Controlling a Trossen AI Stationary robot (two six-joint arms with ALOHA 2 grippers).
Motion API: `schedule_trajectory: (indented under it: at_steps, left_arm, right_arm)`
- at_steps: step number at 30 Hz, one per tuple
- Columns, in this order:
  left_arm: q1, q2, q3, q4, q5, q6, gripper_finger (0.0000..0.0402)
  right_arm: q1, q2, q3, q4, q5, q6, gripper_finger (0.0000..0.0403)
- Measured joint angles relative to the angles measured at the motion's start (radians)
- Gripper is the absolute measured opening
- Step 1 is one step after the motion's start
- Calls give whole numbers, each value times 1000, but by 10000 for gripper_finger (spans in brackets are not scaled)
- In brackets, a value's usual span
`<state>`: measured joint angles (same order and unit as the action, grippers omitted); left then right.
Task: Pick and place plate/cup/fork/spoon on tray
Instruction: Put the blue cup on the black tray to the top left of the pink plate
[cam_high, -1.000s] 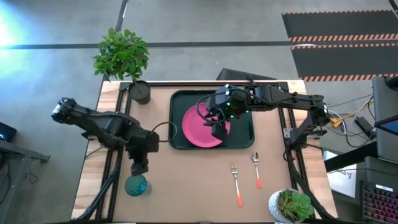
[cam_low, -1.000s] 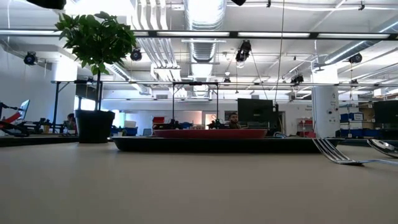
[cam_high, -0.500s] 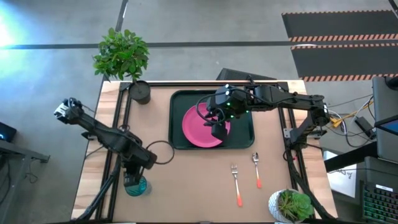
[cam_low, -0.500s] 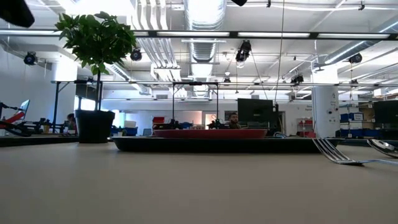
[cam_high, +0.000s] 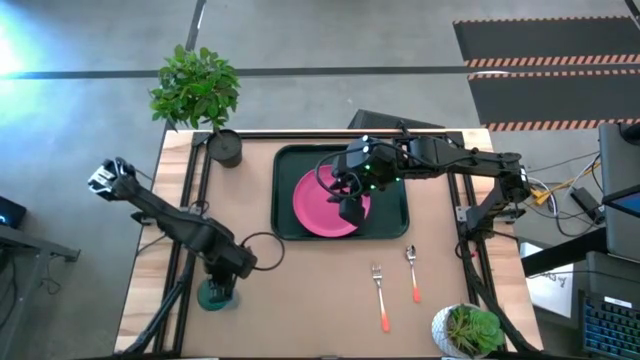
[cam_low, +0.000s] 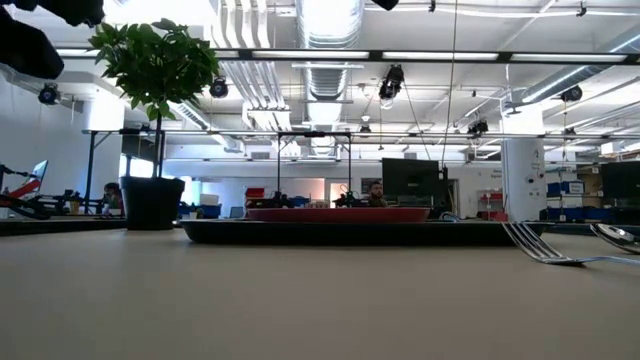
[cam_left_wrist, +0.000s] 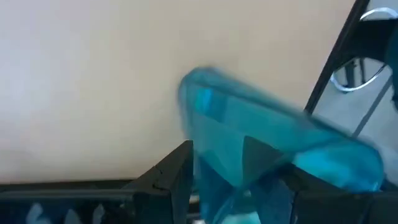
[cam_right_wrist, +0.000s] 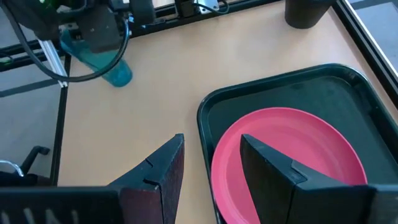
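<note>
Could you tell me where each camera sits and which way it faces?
High view: above the table, looking straight down; both arms show, the left gripper over the cup.
Low view: at tabletop height, looking level past the tray into the room; only a dark bit of an arm shows at the top left.
Left wrist view: on the left arm, looking past its fingers at the cup between them.
Right wrist view: on the right arm, above the plate, fingers open.
The two wrist views share the cup.

Bare counter (cam_high: 300, 290) lies open between the cup (cam_high: 214, 296) and the fork (cam_high: 379, 296). The right end effector (cam_high: 349, 209) hangs over the plate (cam_high: 318, 203), blocking it from above.
</note>
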<state>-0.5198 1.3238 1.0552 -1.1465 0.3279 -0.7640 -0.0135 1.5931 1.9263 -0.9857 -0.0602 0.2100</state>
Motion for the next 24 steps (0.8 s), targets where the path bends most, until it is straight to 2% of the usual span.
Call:
schedule_trajectory:
  at_steps: [5,7,10,13,19,24]
  left_arm:
    - [1,21,-42,55,24,-53,114]
    - [0,40,-46,61,49,-61,85]
    - [0,69,-43,64,59,-42,17]
    - [0,84,-30,65,25,-24,4]
    - [4,76,29,44,-184,-47,1]
    - [43,27,128,-108,-407,-118,1]
  right_arm:
    - [0,-1,0,0,0,-1,146]
    - [0,-1,0,0,0,-2,146]
    - [0,-1,0,-1,0,-11,146]
    - [0,-1,0,-1,0,-14,146]
    - [0,-1,0,-4,0,-25,146]
    - [0,-1,0,-5,0,-25,146]
